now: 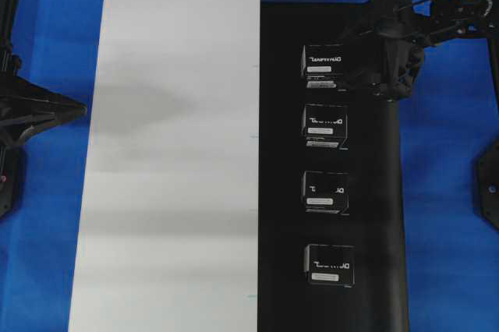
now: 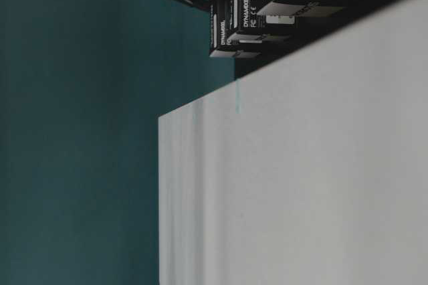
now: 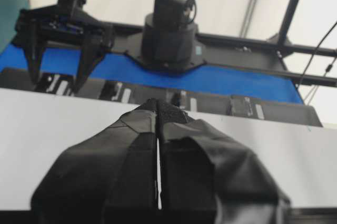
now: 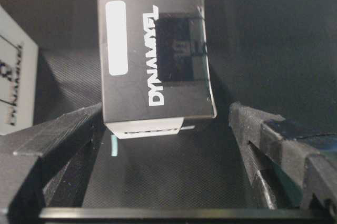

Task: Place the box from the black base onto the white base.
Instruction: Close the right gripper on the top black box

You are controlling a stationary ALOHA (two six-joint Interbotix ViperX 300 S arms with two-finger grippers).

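Observation:
Several black boxes with white lettering stand in a row on the black base (image 1: 374, 215). The farthest box (image 1: 324, 61) is the one in front of my right gripper (image 1: 373, 75). In the right wrist view this box (image 4: 155, 58) lies flat, its near end just between the spread fingertips of the right gripper (image 4: 164, 126), which is open and not touching it. The white base (image 1: 171, 153) lies bare to the left of the black one. My left gripper (image 3: 158, 105) is shut on nothing, high above the white base's left edge (image 1: 74, 108).
The other boxes (image 1: 325, 123) (image 1: 325, 190) (image 1: 328, 263) stand spaced along the black base toward the front. Blue table (image 1: 452, 215) borders both panels. A second arm's base (image 3: 171, 40) and black frame bars stand behind the black base.

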